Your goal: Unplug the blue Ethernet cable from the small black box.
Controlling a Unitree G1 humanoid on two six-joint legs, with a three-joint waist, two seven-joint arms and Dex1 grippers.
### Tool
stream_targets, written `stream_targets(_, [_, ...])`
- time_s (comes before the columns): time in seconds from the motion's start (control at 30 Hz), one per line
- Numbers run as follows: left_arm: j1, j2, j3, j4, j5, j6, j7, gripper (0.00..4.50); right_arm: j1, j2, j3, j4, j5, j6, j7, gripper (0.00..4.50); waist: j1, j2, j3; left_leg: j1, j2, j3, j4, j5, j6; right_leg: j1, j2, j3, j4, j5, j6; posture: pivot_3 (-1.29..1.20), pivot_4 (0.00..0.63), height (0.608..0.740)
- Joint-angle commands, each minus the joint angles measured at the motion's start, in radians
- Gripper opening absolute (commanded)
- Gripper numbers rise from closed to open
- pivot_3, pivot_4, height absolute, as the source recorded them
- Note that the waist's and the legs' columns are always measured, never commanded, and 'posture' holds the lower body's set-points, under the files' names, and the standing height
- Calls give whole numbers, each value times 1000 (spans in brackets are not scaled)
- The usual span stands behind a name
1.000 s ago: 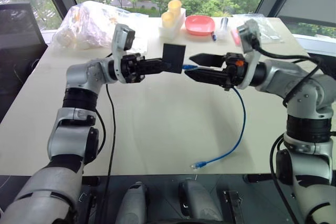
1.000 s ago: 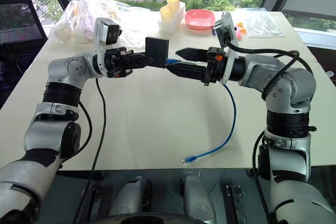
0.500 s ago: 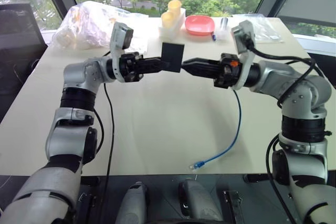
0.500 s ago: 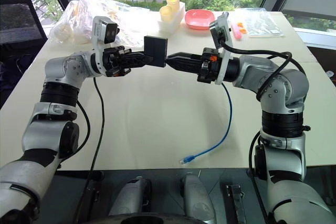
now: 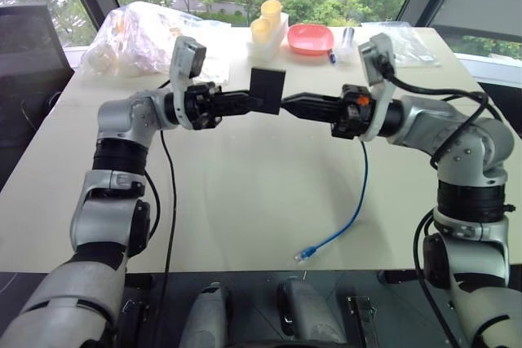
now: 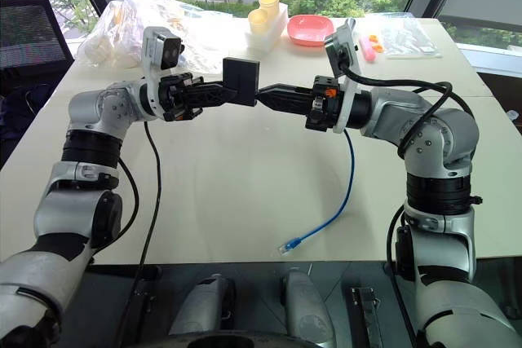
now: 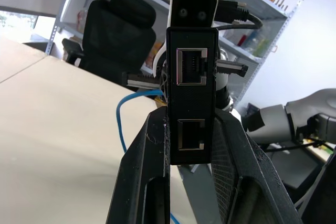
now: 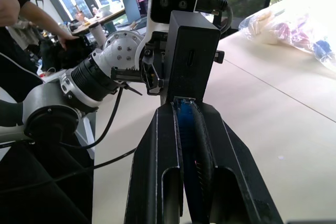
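Blue Ethernet cable (image 5: 356, 201) has one end at the side of the small black box (image 5: 268, 90), where the right gripper (image 5: 287, 106) pinches it between clenched fingers (image 8: 207, 145); the blue cord shows between those fingers right at the box's edge. From there the cable hangs down from the box to the beige table (image 5: 245, 193), its free clear plug (image 5: 303, 256) lying near the table's front edge. The box is held in the air above the table, grasped by the left gripper (image 5: 254, 102) on its other side. Beyond the box sit a pink plate (image 5: 311, 38), yellow cups (image 5: 266, 20) and a clear plastic bag (image 5: 139, 34).
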Motion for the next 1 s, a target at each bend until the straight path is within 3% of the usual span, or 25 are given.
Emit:
stream_targets(0.03, [-9,-10,-17,-59,-10,-10,-4,455,-5,-10,12,-24,-14,-31,-7,38,0,0,0,0,0,0,0,0,0,0,0,0,0,0,0,0,150,735])
stream_targets(0.83, [-32,84,19,-33,-25,-21,18,455,26,-101,-32,76,-71,-129,-8,38,0,0,0,0,0,1,2,-1,1,0,0,0,0,0,0,0,150,735])
stream_targets(0.93, [-18,80,10,-49,1,-54,61,455,34,-99,-8,94,-135,-174,-39,38,0,0,0,0,0,1,3,-1,1,0,0,0,0,0,0,0,150,735])
stream_targets(1.0, [15,42,-5,-63,74,-162,192,455,54,-123,89,167,-315,-255,-126,38,1,0,0,0,0,1,3,-1,1,0,0,0,0,0,0,0,150,735])
